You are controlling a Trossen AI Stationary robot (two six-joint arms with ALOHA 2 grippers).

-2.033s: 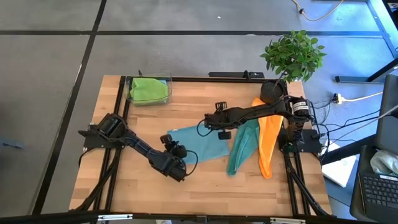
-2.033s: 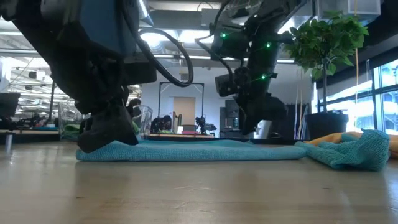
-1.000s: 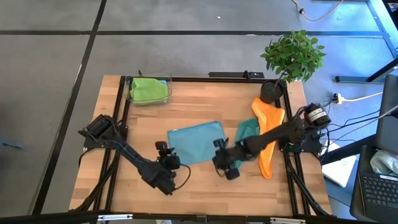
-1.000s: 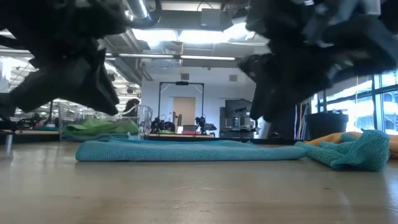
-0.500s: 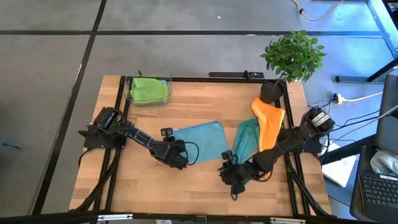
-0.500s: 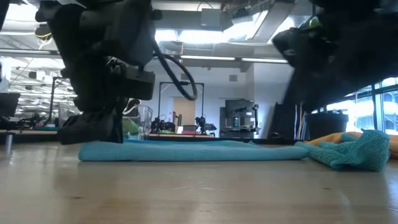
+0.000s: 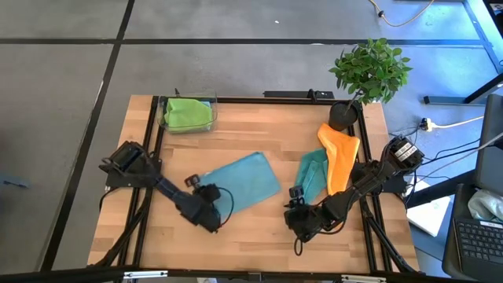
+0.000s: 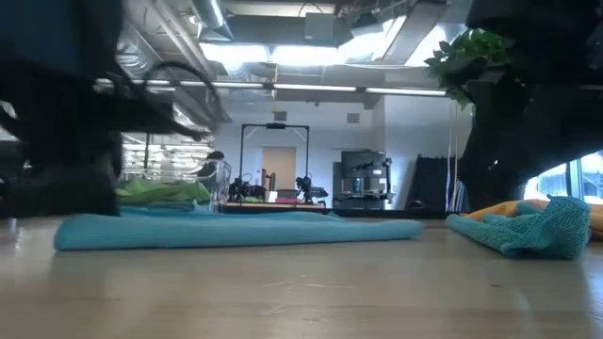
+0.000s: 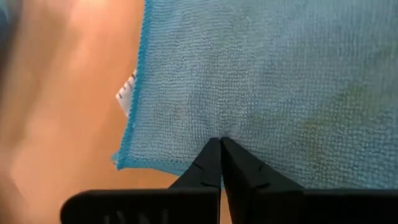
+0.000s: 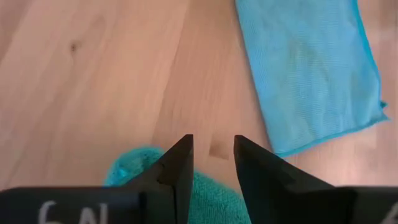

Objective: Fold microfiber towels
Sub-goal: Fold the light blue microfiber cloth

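The flat light-blue fuzzy microfiber towel [image 7: 240,182] lies mid-table, its near-left corner under the closed left gripper [image 9: 221,144], long axis running away from those fingers, while the half-open right gripper [image 10: 212,144] holds nothing.

The wooden table [image 7: 251,236] carries 4 cloths. The light blue towel [image 7: 240,182] lies flat near the centre. The left gripper [image 7: 211,215] sits at that towel's near-left corner. The teal towel [image 7: 311,173] and the orange towel [image 7: 339,157] lie side by side, touching, at the right. The right gripper [image 7: 301,223] sits just below the teal towel. The lime green towel [image 7: 189,113] lies in a clear container [image 7: 163,110] at the far left. A potted plant [image 7: 369,71] stands at the far-right corner.
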